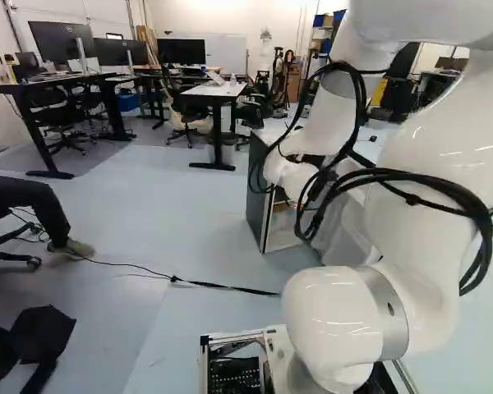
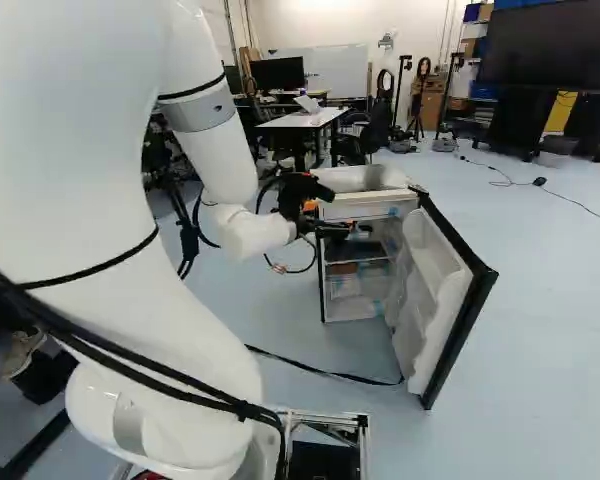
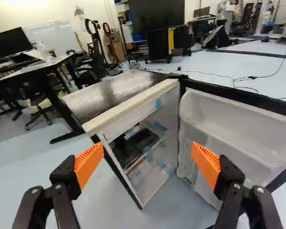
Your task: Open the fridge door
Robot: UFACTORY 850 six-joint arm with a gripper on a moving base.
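In the right base view my gripper [image 2: 325,222] is at the front of the small fridge [image 2: 322,290], near its top edge. The fridge door [image 2: 448,290] stands wide open, swung out on the side away from my arm, its white inner shelves showing. In the wrist view the gripper [image 3: 148,160] is open with nothing between its orange pads; ahead of it lie the fridge's top [image 3: 112,93] and its open compartment [image 3: 145,143]. The door's inner side [image 3: 233,129] is ahead of and beyond one finger. Neither finger visibly touches the door.
Ahead stand a white-topped table [image 2: 305,119] and office chairs. A cable [image 1: 222,286] runs over the floor. At the left of the left base view, a person's leg [image 1: 33,205] and a black object [image 1: 43,332] are near the base. A large screen [image 2: 550,48] stands farther back.
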